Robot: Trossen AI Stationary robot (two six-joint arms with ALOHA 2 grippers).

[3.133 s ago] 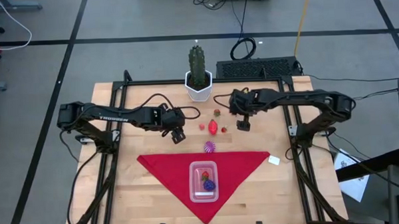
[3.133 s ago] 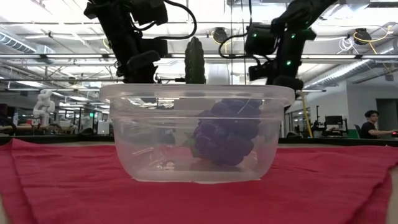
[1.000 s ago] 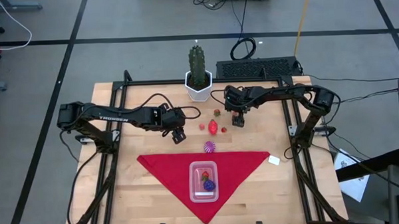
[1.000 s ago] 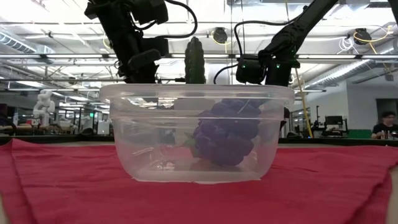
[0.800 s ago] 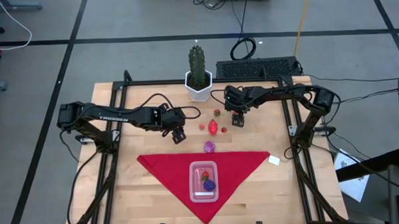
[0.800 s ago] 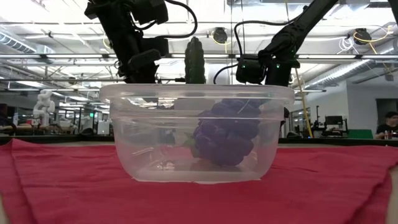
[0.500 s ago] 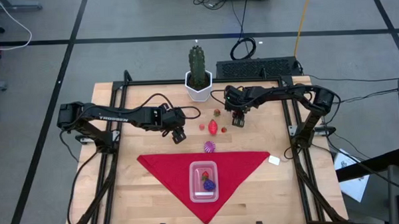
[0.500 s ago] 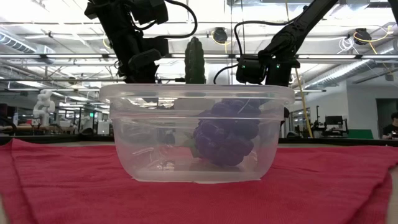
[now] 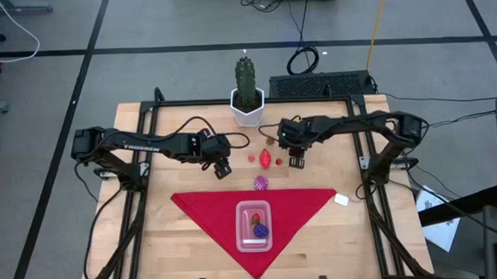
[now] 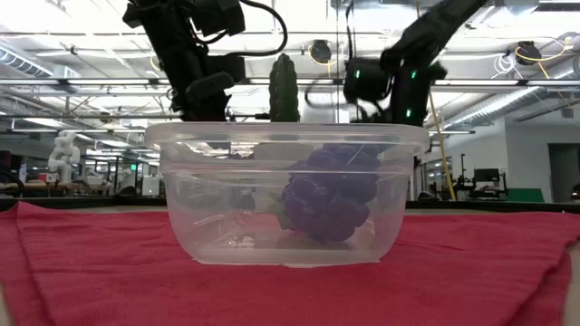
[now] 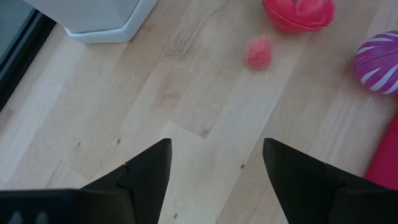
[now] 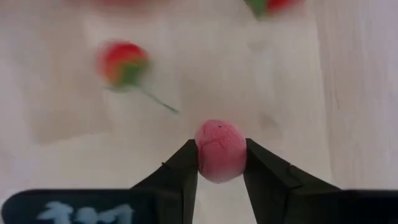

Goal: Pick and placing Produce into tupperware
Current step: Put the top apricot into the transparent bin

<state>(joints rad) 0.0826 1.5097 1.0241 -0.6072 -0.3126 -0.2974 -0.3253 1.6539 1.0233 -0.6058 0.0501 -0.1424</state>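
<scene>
While pinching a round matte pink fruit (image 12: 220, 150), right claw (image 12: 219, 163) hangs | left claw (image 11: 214, 163) spread over wood-grain table (image 11: 124, 112)

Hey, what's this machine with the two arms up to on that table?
It is sorting tiny toy produce into a clear tupperware that sits on a red cloth. The right gripper is shut on a small pink fruit, up near the middle of the table. The left gripper hangs open over bare wood, holding nothing. A dark purple berry is already in the tupperware, and a few pieces still lie loose on the table, including a purple-white striped one.
</scene>
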